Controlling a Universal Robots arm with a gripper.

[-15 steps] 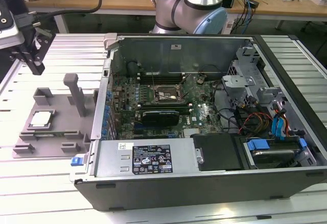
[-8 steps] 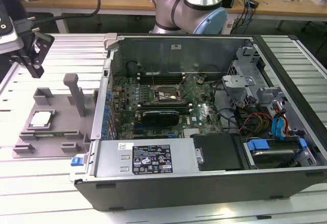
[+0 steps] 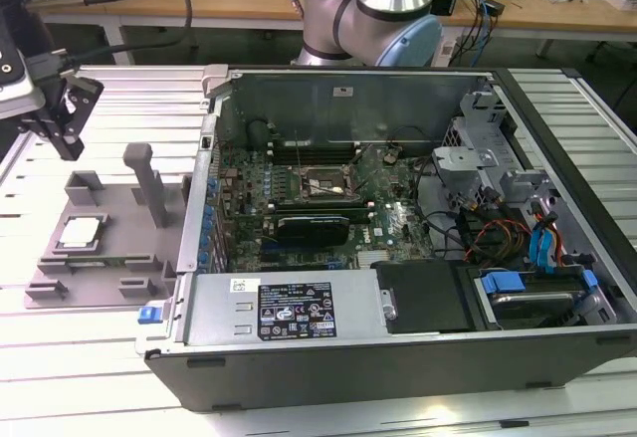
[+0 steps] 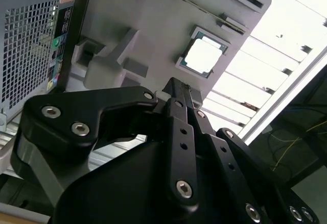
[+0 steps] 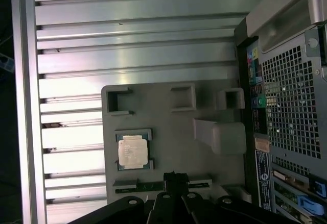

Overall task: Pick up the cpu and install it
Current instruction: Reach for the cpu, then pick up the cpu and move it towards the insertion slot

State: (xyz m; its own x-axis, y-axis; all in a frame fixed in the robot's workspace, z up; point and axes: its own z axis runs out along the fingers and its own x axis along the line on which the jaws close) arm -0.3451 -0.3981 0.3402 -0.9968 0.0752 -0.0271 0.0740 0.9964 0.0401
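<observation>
While the gripper point(image 5: 172, 175) hangs over the fixture point(image 5: 168, 132), fingers together and empty, the cpu point(image 5: 133, 151) lies flat in the fixture's recess, lid up, its square edges parallel to the fixture's.

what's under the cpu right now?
The cpu lies flat in a square framed pocket of the grey fixture plate, which rests on the slatted metal table. The pocket floor and the chip's underside are hidden by the chip itself.

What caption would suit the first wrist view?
Cpu lying in its grey fixture beside the computer case, pincer close by.
</observation>
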